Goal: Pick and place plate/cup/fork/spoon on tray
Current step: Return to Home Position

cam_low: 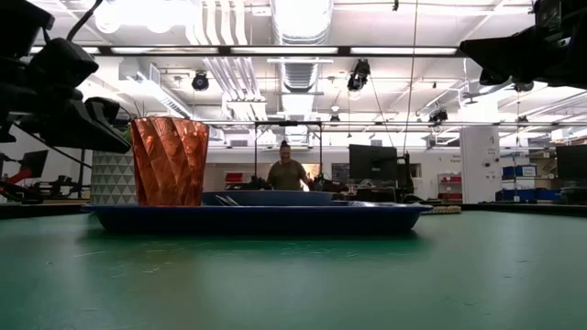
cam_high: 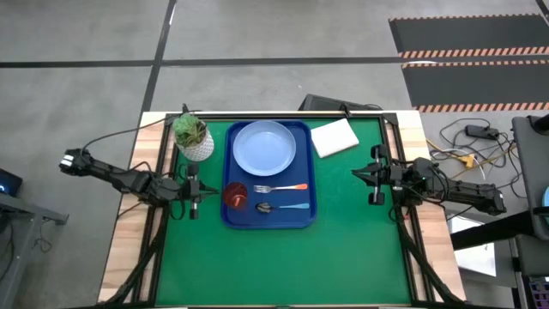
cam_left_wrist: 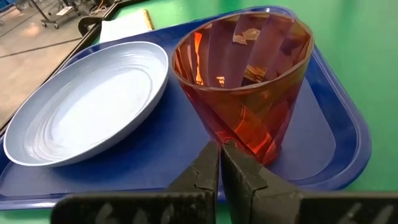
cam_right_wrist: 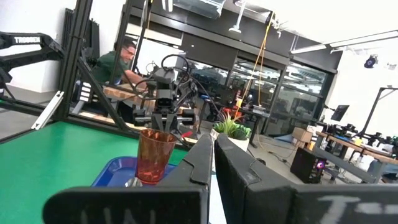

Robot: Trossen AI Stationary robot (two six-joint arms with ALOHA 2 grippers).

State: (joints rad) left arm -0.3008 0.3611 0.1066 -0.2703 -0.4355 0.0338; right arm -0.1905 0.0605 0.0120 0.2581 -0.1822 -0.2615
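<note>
The deep-blue tray (cam_high: 302, 163) lies on the green mat, left of its middle. On it rest the pale blue plate (cam_high: 264, 146) at the far end, the red-brown cup (cam_high: 236, 194) upright at the near left corner, the orange-handled fork (cam_high: 281, 187) and the blue-handled spoon (cam_high: 280, 207). My left gripper (cam_high: 208, 194) is shut and empty just left of the tray, pointing at the cup (cam_left_wrist: 249, 87). My right gripper (cam_high: 358, 176) is shut and empty above the mat, right of the tray.
A white pot with a green plant (cam_high: 194, 136) stands by the tray's far left corner, close to my left arm. A white square pad (cam_high: 334, 137) lies at the far right. Bare green mat (cam_high: 343, 249) spreads near and right. A person (cam_low: 286, 172) is in the room beyond.
</note>
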